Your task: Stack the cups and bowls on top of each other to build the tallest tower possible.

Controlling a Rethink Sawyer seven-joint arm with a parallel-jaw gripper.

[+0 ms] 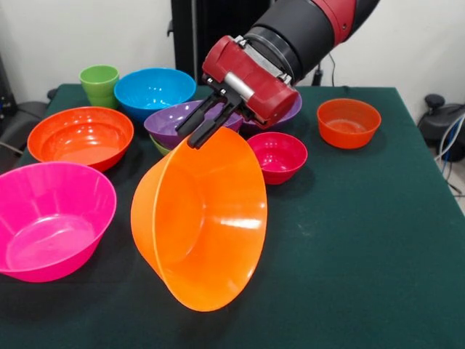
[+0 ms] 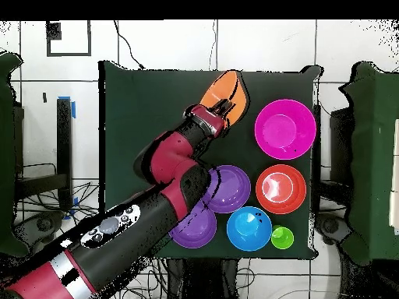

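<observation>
My gripper (image 1: 200, 134) is shut on the upper rim of the large orange bowl (image 1: 203, 218) and holds it steeply tilted over the table's middle, its inside facing the front camera. In the overhead view the gripper (image 2: 222, 110) and this bowl (image 2: 227, 90) are near the table's far edge. Behind the gripper a purple bowl (image 1: 178, 120) sits on a lime-green bowl (image 1: 160, 146). The lime-green cup (image 1: 99, 83) stands upright at the back left, beside the blue bowl (image 1: 154, 91).
The large pink bowl (image 1: 51, 218) and the red-orange bowl (image 1: 80, 137) stand on the left. The small magenta bowl (image 1: 277, 155) and the small orange bowl (image 1: 349, 122) are on the right. A second purple bowl (image 1: 290, 115) is partly behind the wrist. The table (image 1: 363, 240) is dark green.
</observation>
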